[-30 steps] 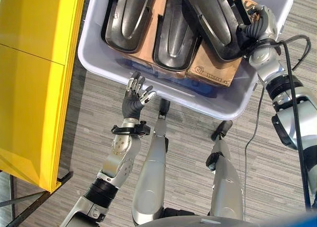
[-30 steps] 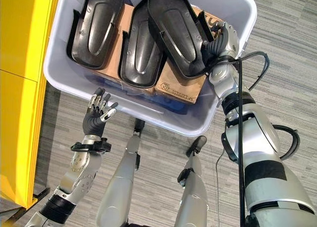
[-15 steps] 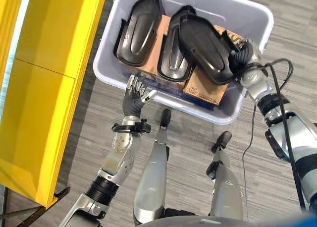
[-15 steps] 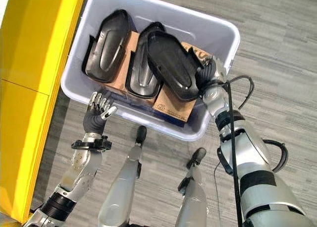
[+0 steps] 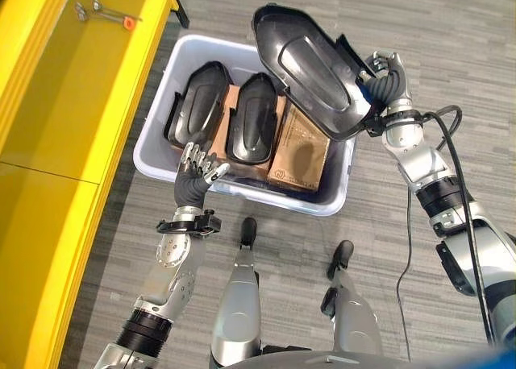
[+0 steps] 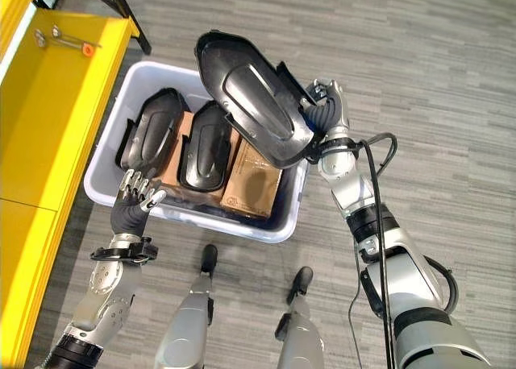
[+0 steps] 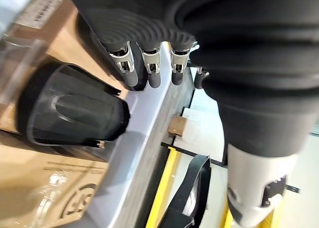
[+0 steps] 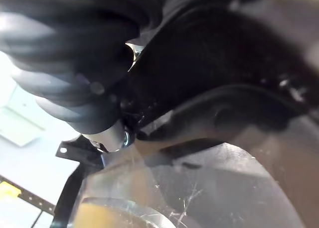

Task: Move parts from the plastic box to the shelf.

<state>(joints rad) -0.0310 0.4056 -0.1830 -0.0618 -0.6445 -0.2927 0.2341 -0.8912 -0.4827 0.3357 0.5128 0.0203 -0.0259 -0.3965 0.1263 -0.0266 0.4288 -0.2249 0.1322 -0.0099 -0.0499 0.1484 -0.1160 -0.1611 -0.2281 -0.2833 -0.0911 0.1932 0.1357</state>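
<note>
The big black moulded part [image 5: 310,71] is up out of the plastic box [image 5: 334,201], held tilted above the box's right-hand end, hollow side turned up toward the head camera. It looks like a thin, stiff plastic shell: broad, probably light for its size, and smooth enough to slip. The right hand [image 5: 385,79] has it by the edge nearest the arm, fingers curled round that rim. That is a hold at one end of a long piece, so I'd expect it to want to swing or twist; the raised rim is the sensible place to grip, and a second hold at the far end would steady it. From the right wrist view I can't quite tell how deep the fingers sit on the rim.

Two more black parts [image 5: 196,114] [image 5: 254,127] lie side by side in the box on brown cardboard cartons [image 5: 304,153]. The left hand [image 5: 196,176] hangs at the box's near wall, fingers loosely spread, holding nothing. The yellow shelf [image 5: 76,103] stands just left of the box, a couple of small tools [image 5: 103,11] lying on it
</note>
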